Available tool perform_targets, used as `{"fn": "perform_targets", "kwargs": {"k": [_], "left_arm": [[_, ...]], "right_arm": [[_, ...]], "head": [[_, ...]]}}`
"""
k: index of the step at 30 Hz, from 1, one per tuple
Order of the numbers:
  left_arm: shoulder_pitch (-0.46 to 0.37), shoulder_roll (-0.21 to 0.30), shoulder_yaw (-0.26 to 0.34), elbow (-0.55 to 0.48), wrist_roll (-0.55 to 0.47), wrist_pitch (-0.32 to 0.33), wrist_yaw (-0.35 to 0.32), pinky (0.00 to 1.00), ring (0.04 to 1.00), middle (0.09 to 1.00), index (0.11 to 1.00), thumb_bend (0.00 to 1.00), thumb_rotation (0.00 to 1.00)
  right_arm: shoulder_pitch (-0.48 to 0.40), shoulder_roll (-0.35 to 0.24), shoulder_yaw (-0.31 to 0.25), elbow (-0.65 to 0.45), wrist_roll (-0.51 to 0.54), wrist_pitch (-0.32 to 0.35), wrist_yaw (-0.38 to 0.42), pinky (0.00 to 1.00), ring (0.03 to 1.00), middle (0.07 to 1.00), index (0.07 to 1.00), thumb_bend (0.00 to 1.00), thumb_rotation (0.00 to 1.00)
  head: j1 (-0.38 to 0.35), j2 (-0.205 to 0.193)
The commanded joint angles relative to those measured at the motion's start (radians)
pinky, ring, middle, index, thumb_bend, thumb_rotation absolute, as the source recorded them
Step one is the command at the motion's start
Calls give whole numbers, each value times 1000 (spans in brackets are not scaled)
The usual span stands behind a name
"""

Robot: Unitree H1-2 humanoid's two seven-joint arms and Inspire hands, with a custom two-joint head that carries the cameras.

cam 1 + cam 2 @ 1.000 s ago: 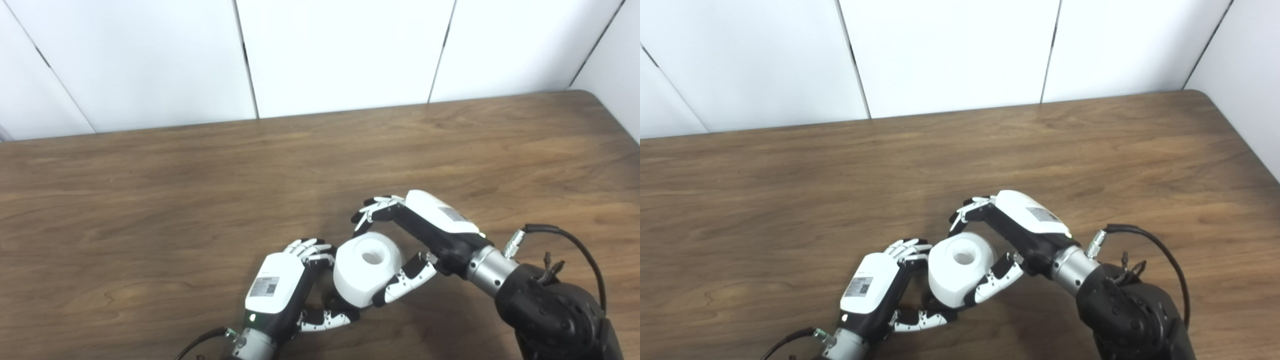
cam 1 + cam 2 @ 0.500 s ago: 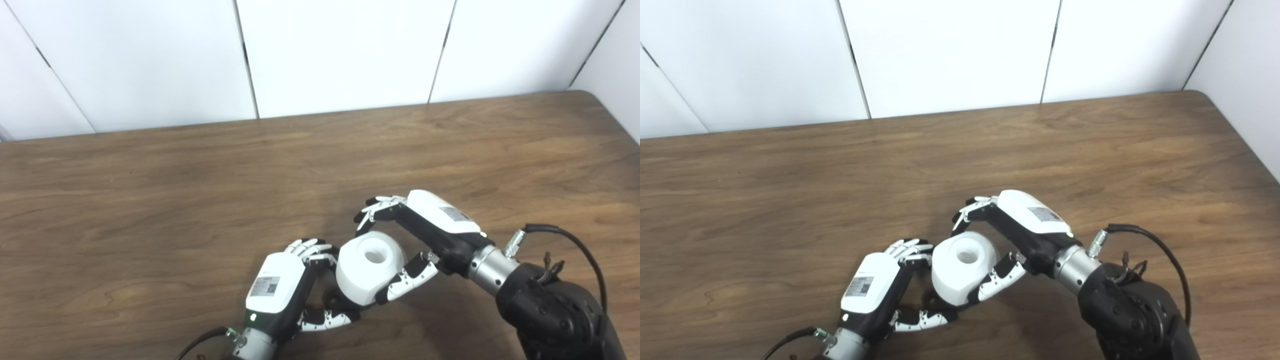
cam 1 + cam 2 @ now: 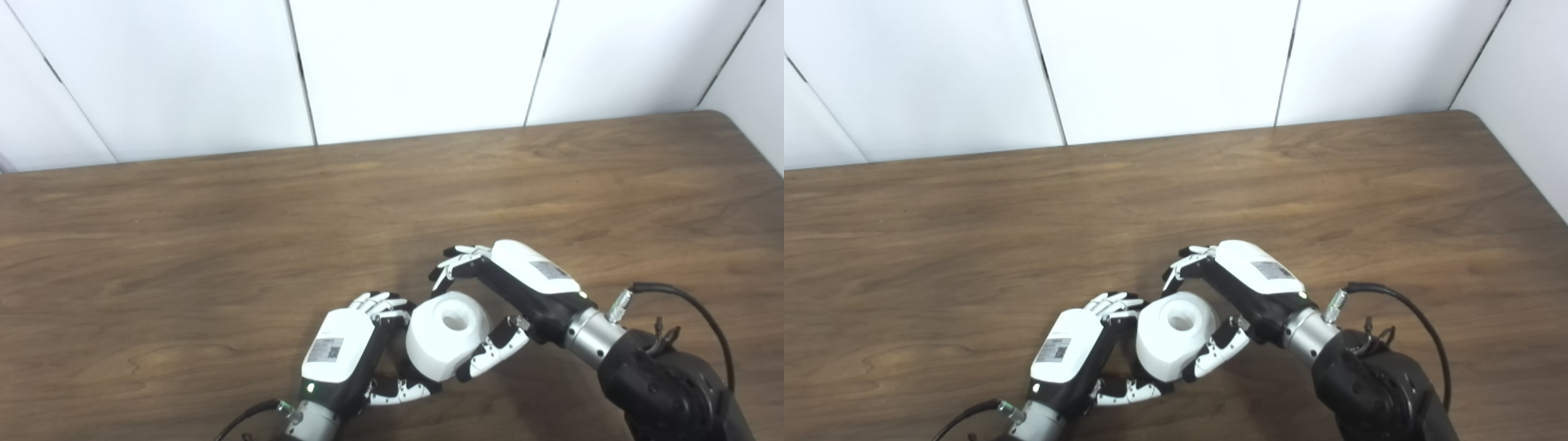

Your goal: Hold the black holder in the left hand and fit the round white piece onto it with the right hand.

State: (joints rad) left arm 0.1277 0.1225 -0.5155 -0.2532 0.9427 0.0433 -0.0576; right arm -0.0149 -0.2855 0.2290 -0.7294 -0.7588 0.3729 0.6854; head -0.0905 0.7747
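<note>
You see the round white piece (image 3: 448,335) at about 6 o'clock on the brown surface (image 3: 184,245), near the front edge and between the two hands. The right robot hand (image 3: 490,306) grasps it: the thumb presses its near side at 4 o'clock, and the other fingers (image 3: 450,269) curl over the far rim at 12 o'clock, though you cannot tell if they really touch it. The left robot hand (image 3: 355,349) is curled around something dark just under the piece, at its 7 o'clock; this is probably the black holder (image 3: 409,370), but only a small part of it shows, so you cannot be sure how the left hand grips it. The piece looks like hard, smooth plastic with a round hole (image 3: 454,318) in its top face. It is likely stiff, rather light, and a little slippery. It is better to hold it by the curved side wall, with the thumb opposite the fingers, and to keep the hole free. If it tilts while you press it down, it may jam on the holder.
</note>
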Motion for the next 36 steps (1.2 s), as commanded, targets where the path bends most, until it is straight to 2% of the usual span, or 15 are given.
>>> {"fn": "perform_targets", "kwargs": {"k": [1,19,36], "left_arm": [[16,13,-5,40,16,35,-56,885,864,788,488,518,44],[18,15,-6,29,20,37,-61,882,861,785,488,518,45],[18,11,-8,28,22,40,-64,884,862,786,488,518,45]], "right_arm": [[-7,-5,1,-8,-8,-25,-23,939,911,777,482,523,130],[2,-13,18,-2,-13,-24,-27,923,921,784,482,523,130],[14,-6,38,11,-46,-22,-31,949,916,783,481,523,129]], "head": [[-1,5],[-6,15],[-4,20]]}}
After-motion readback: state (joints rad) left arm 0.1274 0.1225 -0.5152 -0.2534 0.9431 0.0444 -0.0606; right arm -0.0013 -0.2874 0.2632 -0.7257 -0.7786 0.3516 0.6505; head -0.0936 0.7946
